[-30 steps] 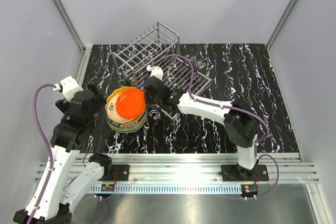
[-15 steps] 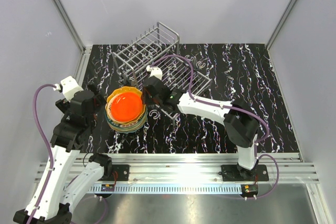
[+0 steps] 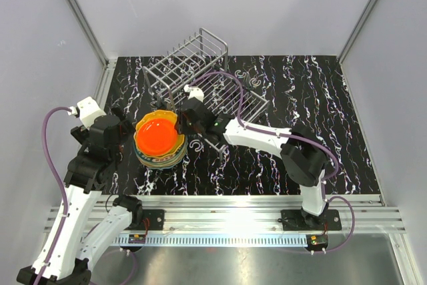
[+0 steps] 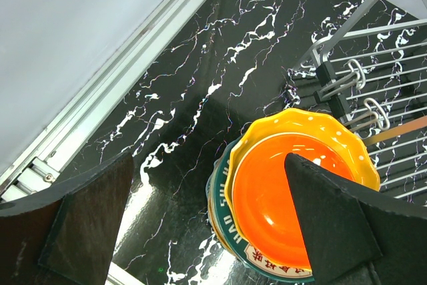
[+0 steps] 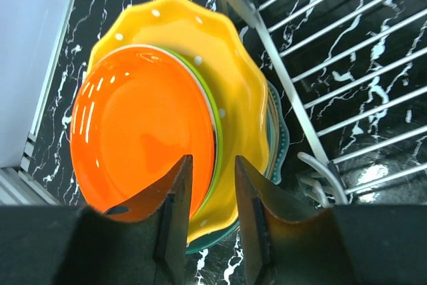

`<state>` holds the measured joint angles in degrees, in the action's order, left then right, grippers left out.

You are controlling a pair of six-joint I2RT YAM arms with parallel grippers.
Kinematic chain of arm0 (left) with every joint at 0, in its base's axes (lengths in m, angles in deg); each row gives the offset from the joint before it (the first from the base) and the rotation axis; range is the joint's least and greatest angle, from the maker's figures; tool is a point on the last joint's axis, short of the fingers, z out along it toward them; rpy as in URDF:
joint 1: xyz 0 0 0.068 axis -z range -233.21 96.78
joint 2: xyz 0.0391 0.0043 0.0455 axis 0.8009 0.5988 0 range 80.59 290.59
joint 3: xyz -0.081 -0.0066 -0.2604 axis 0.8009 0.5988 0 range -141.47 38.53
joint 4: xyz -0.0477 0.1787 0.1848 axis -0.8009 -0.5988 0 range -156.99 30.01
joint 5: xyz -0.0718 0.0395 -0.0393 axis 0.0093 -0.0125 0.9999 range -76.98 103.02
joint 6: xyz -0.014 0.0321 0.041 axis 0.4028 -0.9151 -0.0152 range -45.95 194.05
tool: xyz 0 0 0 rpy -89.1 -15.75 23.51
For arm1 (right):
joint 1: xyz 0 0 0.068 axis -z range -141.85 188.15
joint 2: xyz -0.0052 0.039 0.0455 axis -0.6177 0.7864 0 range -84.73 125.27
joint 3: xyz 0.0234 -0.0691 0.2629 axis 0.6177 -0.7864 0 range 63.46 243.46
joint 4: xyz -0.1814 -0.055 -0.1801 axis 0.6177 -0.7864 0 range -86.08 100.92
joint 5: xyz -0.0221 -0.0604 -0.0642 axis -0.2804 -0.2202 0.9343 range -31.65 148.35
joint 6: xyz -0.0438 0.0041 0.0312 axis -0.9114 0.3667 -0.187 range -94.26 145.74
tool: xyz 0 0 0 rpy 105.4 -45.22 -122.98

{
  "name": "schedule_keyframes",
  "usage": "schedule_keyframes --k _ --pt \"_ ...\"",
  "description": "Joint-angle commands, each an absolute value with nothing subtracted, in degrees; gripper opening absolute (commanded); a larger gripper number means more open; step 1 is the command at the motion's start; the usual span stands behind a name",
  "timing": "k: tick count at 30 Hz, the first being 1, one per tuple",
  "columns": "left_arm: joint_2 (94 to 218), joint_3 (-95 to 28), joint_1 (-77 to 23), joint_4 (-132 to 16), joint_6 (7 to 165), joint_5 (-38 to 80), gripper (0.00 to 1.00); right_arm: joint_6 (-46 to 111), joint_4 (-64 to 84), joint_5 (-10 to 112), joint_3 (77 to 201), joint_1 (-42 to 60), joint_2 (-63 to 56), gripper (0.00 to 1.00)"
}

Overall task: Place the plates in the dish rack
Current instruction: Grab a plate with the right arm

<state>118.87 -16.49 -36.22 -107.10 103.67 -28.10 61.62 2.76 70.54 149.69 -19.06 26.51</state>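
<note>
Below the orange plate (image 4: 270, 195), a rim (image 4: 219, 221) bears illegible lettering (image 4: 234, 231)

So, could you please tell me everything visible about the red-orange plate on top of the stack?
The red-orange plate is round, glossy and plastic-looking, unpatterned. It lies face up atop the stack, on a lime-green plate over a dotted yellow plate, beside the dish rack. The right gripper has its jaws slightly apart astride its rim; contact is unclear.
</note>
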Motion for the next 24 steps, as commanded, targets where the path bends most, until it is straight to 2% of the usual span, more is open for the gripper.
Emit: schedule_keyframes --k 1,11,17,24 --pt "118.2 -18.3 -35.9 -105.3 103.9 -28.7 0.99 63.4 5.4 67.8 151.3 -19.0 28.3 0.40" --pt "118.0 -18.3 -35.5 -105.4 103.9 -28.8 0.99 63.9 4.5 65.6 153.1 -19.1 31.9 0.57" --pt "118.0 -18.4 -35.5 -105.3 103.9 -28.9 0.99 62.7 3.0 66.6 154.8 -19.3 32.8 0.58" --pt "118.0 -18.4 -35.4 -105.3 103.8 -28.9 0.99 59.3 -2.9 70.8 159.4 -21.1 35.5 0.53"
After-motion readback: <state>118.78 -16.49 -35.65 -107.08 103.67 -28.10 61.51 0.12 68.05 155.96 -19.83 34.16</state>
